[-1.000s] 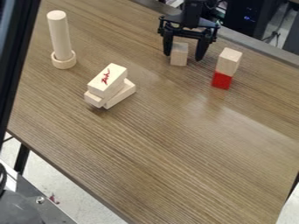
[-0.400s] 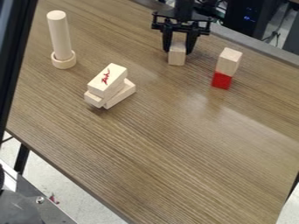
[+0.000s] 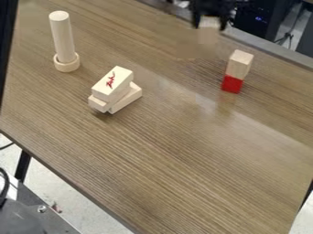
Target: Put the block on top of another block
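Observation:
High at the top edge of the view, right of centre, is the gripper, blurred, shut on a small wooden block. The held block hangs above the tabletop at the far side. In front of it and to the right, a light wooden block stands on a red block, forming a small upright tower. A gap separates the held block from this tower.
At the left, a tall pale cylinder stands in a round ring. Crossed wooden blocks lie piled left of centre. The table has its far edge behind the gripper.
The gripper first closed around the small wooden block on the table, then rose with it and moved slightly right. The tower and the other objects have stayed put.

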You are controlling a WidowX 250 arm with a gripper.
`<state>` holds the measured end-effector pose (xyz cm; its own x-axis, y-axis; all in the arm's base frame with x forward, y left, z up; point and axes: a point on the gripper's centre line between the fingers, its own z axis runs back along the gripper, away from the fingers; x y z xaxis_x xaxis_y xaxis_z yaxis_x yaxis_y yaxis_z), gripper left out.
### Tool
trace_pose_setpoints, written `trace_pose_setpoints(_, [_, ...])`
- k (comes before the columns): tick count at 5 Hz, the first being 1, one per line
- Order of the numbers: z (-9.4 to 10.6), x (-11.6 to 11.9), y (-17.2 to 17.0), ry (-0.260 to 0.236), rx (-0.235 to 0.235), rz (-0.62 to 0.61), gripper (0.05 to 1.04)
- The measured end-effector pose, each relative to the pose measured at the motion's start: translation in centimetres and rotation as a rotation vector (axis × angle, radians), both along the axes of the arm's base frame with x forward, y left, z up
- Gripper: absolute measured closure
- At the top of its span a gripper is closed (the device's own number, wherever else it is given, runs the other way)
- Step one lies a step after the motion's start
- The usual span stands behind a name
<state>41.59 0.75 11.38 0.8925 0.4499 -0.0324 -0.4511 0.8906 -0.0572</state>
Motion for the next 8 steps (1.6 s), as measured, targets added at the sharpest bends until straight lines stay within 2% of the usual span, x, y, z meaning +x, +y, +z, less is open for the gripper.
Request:
trace_pose_setpoints(2, [2.5, 0.8, -4.2, -0.032, -0.008, -0.160, 0.532])
trace_pose_setpoints(3, [1.5, 1.0, -5.2, -0.003, -0.007, -0.208, 0.532])
trace_pose_setpoints(5, [0.4, 1.1, -4.6, 0.019, 0.030, -0.224, 0.532])
trace_pose_setpoints(8, [-1.2, 0.5, -4.5, 0.053, 0.031, -0.222, 0.532])
